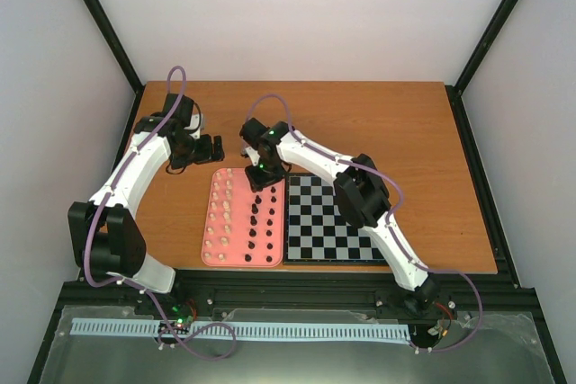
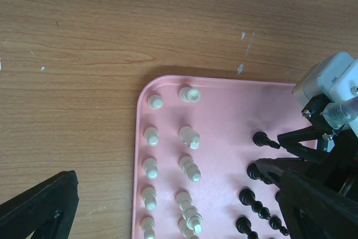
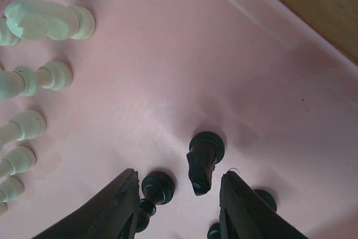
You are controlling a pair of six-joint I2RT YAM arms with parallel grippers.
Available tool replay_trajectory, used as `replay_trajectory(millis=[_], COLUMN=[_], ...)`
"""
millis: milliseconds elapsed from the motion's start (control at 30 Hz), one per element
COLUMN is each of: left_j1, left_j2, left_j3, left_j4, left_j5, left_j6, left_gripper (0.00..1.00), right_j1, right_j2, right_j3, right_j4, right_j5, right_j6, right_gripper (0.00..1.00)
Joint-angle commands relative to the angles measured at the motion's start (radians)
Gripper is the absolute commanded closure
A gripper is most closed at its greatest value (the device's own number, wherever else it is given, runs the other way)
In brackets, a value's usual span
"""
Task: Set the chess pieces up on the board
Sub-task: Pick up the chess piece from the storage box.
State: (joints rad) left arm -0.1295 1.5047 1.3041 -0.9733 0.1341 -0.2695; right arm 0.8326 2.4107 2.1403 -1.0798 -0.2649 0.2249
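Note:
The chessboard (image 1: 328, 218) lies right of a pink tray (image 1: 241, 238). The tray holds cream-white pieces (image 1: 220, 213) in its left columns and black pieces (image 1: 261, 218) in its right columns. My right gripper (image 1: 258, 179) is low over the tray's far end. In the right wrist view it (image 3: 179, 194) is open, with a black knight (image 3: 202, 160) standing between its fingers, untouched. A second black piece (image 3: 154, 190) stands against the left finger (image 3: 112, 211). My left gripper (image 1: 214, 147) hovers off the tray's far-left corner, open and empty (image 2: 173, 216).
The left wrist view shows the tray's corner (image 2: 224, 110), the white pieces (image 2: 190, 137), the black pieces (image 2: 260, 138) and the right gripper's white body (image 2: 330, 85) over them. Bare wooden table (image 1: 360, 123) lies beyond tray and board. Black frame posts stand at the table's corners.

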Motion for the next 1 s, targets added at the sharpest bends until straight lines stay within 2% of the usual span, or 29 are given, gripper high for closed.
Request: replay_trajectory(millis=[0,300,500,633,967], left_j1=[-0.004,-0.004,-0.004,-0.004,-0.004], left_j2=[-0.017,-0.016,-0.019,-0.019,-0.026], left_j3=[-0.004,-0.001,-0.007,-0.008,-0.009], left_j4=[0.01,0.011,0.014,0.015,0.015], left_j5=[-0.001,0.002,0.002,0.001,0.004], left_j6=[-0.011,-0.011,-0.011,-0.01,-0.01], left_gripper=[0.0,0.0,0.0,0.0,0.0], right_j1=[0.008,0.008,0.008,0.008,-0.029], right_j2=[0.027,0.04,0.041,0.035,-0.108], right_j3=[0.029,0.034,0.037,0.036,0.032], right_j4=[-0.028,-0.022,-0.019,-0.016,-0.002], right_j5=[0.021,0.03,0.033,0.043,0.157], right_j6=[-0.01,-0.007,-0.007,-0.006,0.053], right_gripper=[0.6,0.66,0.8,0.96,0.97])
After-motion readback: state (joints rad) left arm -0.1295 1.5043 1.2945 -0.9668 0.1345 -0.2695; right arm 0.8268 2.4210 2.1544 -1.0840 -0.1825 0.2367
